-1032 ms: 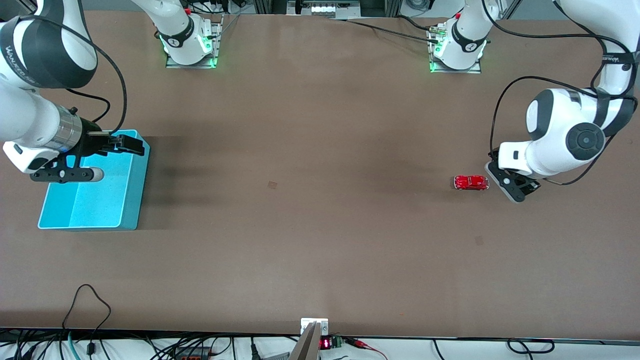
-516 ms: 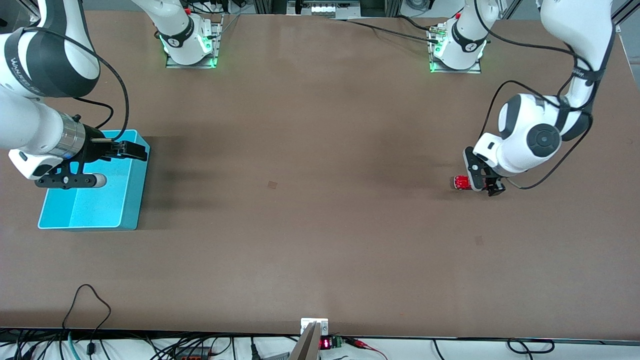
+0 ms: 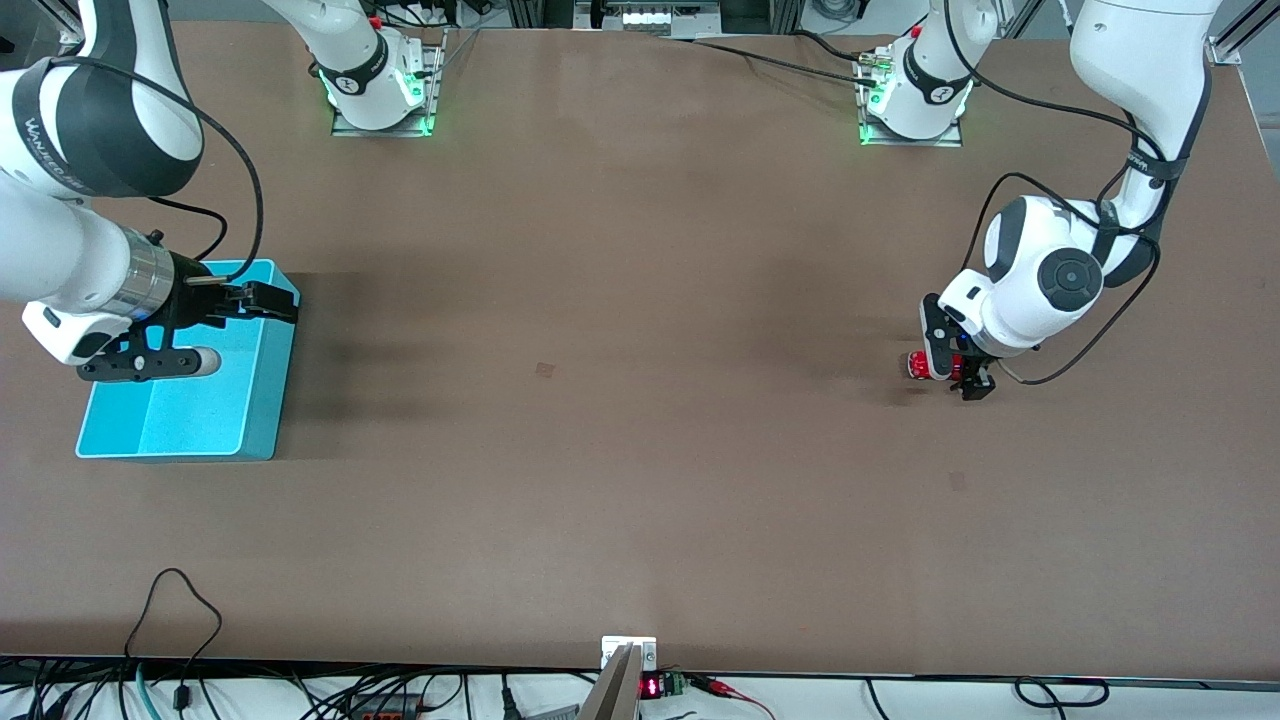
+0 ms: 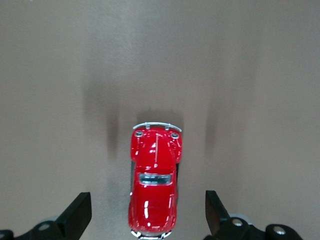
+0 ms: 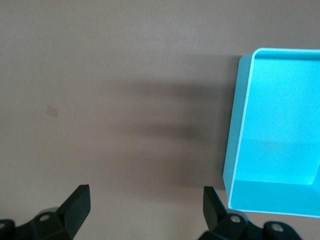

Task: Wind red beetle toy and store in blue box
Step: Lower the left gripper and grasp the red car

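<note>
The red beetle toy stands on the brown table toward the left arm's end, mostly covered by the left hand. In the left wrist view the toy lies lengthwise between the fingers. My left gripper is down around it, open, with a gap on each side of the toy. The blue box stands at the right arm's end and nothing shows inside it. My right gripper hovers open and empty over the box's edge; the box shows beside one finger.
A small pale mark lies mid-table and another mark lies nearer the camera than the toy. Both arm bases stand along the table's back edge. Cables run along the front edge.
The left arm has swung toward the right arm's end and come down over the toy, so its open fingers now straddle it. The right gripper has barely shifted over the box.
</note>
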Robot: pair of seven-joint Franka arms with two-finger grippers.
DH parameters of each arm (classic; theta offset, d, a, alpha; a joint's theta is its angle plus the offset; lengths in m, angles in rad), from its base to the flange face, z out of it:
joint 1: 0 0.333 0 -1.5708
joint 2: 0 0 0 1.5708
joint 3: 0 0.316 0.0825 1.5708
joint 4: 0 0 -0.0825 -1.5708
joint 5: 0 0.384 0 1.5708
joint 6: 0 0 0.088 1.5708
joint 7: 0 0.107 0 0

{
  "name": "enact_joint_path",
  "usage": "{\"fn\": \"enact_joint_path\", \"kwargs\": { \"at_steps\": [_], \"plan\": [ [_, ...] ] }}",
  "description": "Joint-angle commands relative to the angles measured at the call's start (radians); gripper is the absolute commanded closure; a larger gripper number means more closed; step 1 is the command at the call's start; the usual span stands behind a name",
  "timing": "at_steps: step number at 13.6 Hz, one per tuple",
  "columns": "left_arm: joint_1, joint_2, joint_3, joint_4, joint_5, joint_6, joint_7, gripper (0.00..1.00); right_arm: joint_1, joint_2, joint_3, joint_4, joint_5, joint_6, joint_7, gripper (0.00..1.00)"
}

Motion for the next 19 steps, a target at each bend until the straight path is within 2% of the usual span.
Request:
{"fn": "enact_joint_path", "kwargs": {
  "at_steps": [1,2,4,6,7,9,14,19],
  "plan": [
    [0.01,-0.001,-0.005,-0.034,0.021,0.037,0.014,0.0,0.024,0.012,0.002,0.051,-0.022,-0.009,-0.014,0.0],
    [0.013,-0.001,-0.006,-0.035,0.021,0.037,0.014,0.03,0.047,0.019,0.002,0.072,-0.063,-0.007,-0.014,0.0],
    [0.014,0.0,-0.005,-0.035,0.021,0.039,0.014,0.15,0.069,0.041,0.003,0.112,-0.16,-0.017,-0.018,0.0],
    [0.014,0.0,-0.005,-0.034,0.021,0.039,0.015,0.25,0.072,0.038,0.002,0.114,-0.168,-0.017,-0.015,0.0],
    [0.014,-0.001,-0.005,-0.035,0.021,0.039,0.014,0.41,0.066,0.039,-0.001,0.114,-0.167,-0.017,-0.017,0.0],
    [0.016,-0.001,-0.005,-0.034,0.021,0.039,0.014,0.42,0.05,0.038,-0.009,0.121,-0.164,-0.014,-0.017,0.0],
    [0.017,-0.001,-0.005,-0.032,0.021,0.045,0.015,0.66,-0.052,0.039,-0.017,0.123,-0.114,-0.015,-0.015,0.0],
    [0.019,0.013,-0.006,-0.028,0.021,0.046,0.014,0.69,-0.056,0.031,-0.015,0.121,-0.114,-0.057,-0.003,0.0]
  ]
}}
